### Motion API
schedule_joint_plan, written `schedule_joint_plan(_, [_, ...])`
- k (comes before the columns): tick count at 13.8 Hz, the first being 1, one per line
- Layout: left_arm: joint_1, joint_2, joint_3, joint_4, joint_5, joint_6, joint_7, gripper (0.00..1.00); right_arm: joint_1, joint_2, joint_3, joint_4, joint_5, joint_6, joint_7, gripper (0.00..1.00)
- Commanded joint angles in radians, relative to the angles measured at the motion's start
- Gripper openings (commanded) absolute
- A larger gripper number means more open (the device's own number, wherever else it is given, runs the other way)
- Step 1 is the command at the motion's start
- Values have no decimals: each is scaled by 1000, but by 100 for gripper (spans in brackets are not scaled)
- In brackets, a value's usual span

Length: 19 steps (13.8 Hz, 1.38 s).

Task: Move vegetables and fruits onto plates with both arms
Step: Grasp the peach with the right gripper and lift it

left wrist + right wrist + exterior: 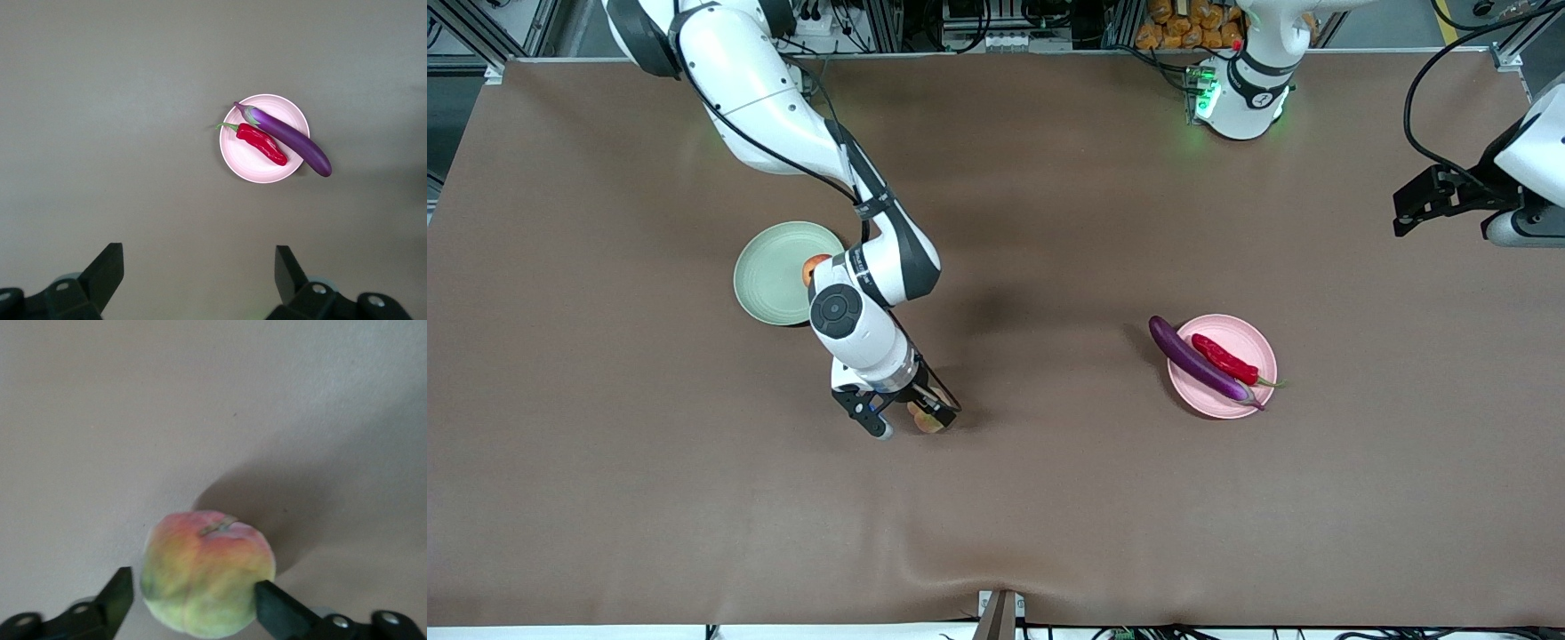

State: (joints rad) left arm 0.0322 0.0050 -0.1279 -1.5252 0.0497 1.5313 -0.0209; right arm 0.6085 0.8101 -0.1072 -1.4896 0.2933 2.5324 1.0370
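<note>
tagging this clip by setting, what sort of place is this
Likely a robotics lab: two white jointed robot arms at a brown cloth-covered table, aluminium framing and cables along its edge, toy-like produce on a pale pink round plate.

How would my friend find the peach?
Start at the pale green plate toward the right arm's end of the table. Nearer the front camera, the right claw sits low around the peach. It's the only yellowish-pink round fruit on bare tablecloth, not on a plate.

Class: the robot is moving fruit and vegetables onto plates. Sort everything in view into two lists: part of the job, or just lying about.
Part of the job:
peach
red fruit
green plate
pink plate
eggplant
chili pepper
right gripper
left gripper

Just lying about:
brown table cover
cables
</note>
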Motion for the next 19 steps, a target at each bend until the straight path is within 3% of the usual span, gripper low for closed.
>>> schedule_joint_plan(1, [5, 3, -3, 11, -5, -16, 21, 100, -10, 20, 1, 26, -25, -1, 2, 3])
schedule_joint_plan(5, [12, 3, -3, 11, -7, -16, 19, 100, -27, 3, 0, 41, -25, -96, -6, 0])
schedule_joint_plan(9, [14, 10, 1, 13, -8, -16, 21, 100, -91, -29, -2, 211, -23, -520, -44, 0])
schedule_joint_plan(12, [14, 10, 2, 13, -8, -16, 21, 100, -157, -124, 0, 227, -25, -768, -156, 0])
schedule_joint_plan(13, [14, 10, 4, 13, -8, -16, 22, 100, -171, -165, -2, 185, -35, -823, -196, 0])
schedule_joint_plan(16, [15, 10, 5, 13, -8, -16, 24, 100, -173, -336, -3, -86, -189, -819, -221, 0])
schedule_joint_plan(19, [14, 10, 7, 13, -8, -16, 25, 100, -251, -506, -6, -366, -210, -735, -397, 0])
